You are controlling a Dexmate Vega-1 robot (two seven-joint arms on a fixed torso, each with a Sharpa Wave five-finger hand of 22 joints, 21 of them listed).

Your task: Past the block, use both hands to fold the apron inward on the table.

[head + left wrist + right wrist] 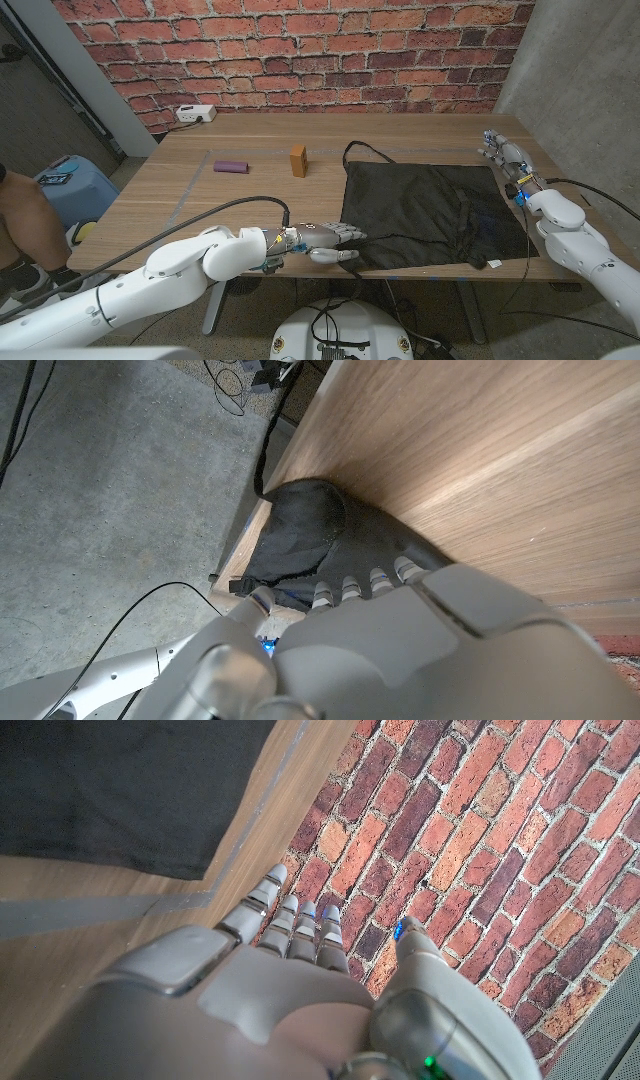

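Note:
A black apron [430,210] lies spread on the right half of the wooden table [190,205], its neck strap [362,148] looping off the far left corner. A small orange-brown block [298,160] stands just left of that corner. My left hand [322,240] reaches to the apron's near left corner, fingers stretched out at its edge and thumb lower, holding nothing. In the left wrist view the left hand [400,650] points at the apron [310,525]. My right hand [505,160] hovers by the far right corner, fingers straight and apart. In the right wrist view the right hand [280,990] sits beside the apron [120,780].
A purple cylinder [231,166] lies left of the block. A white power strip [195,113] sits at the table's far edge against the brick wall. A blue stool [75,185] and a person's leg [20,225] are left of the table.

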